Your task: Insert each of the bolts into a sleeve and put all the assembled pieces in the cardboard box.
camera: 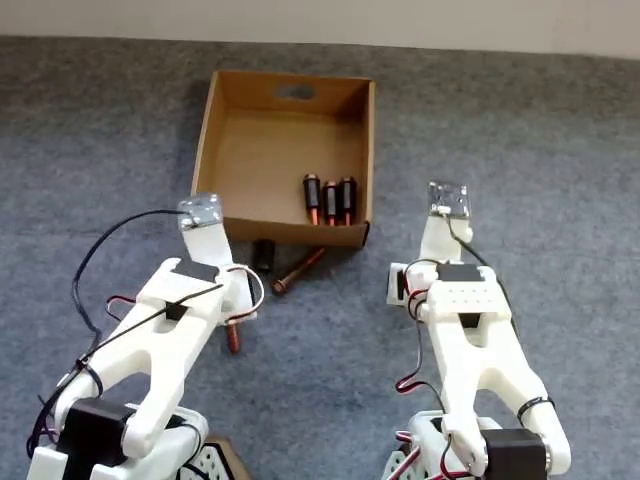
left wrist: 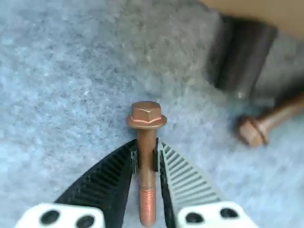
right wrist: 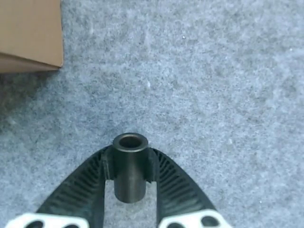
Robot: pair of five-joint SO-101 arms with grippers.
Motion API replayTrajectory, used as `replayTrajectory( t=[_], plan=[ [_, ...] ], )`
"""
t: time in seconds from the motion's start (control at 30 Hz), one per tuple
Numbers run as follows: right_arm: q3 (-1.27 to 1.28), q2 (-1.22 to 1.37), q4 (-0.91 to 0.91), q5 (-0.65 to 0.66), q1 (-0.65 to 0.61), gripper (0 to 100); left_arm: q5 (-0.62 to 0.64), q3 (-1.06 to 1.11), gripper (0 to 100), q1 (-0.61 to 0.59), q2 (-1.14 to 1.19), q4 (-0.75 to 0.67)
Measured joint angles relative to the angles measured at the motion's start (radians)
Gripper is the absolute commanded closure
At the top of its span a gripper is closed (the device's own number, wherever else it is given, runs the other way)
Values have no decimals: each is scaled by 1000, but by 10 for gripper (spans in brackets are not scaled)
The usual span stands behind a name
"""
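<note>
Copper-coloured hex-flange bolt (left wrist: 146, 115) is clamped by the shank in the left gripper (left wrist: 147, 149), over the grey felt mat (left wrist: 57, 71). A black cylindrical sleeve (right wrist: 129, 173) is grasped in the right gripper (right wrist: 129, 156), open bore showing, to the right of the open cardboard box (camera: 212, 130). Three assembled pieces (camera: 329, 200) are laid side by side in the box's near right corner. A second sleeve (camera: 263, 255) and a second bolt (camera: 299, 270) are seen on the mat, just outside the box's near wall.

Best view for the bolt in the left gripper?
Left wrist view: bolt shows whole, hex head to threads, between the left gripper's fingers. High view shows just one end poking from under the left arm.
</note>
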Motion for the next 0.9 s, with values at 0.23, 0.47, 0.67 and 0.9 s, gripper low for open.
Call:
replayTrajectory(
  t=[0.23, 0.47, 0.67, 0.9],
  plan=[
    [0, 0, 0, 0, 0, 993, -120, -120, 876, 21, 3, 255],
    [0, 0, 0, 0, 0, 993, -121, -144, 784, 75, 3, 304],
    [0, 0, 0, 0, 0, 993, -121, -144, 784, 74, 3, 305],
    [0, 0, 0, 0, 0, 993, -126, 21, 819, 75, -2, 51]
  ],
)
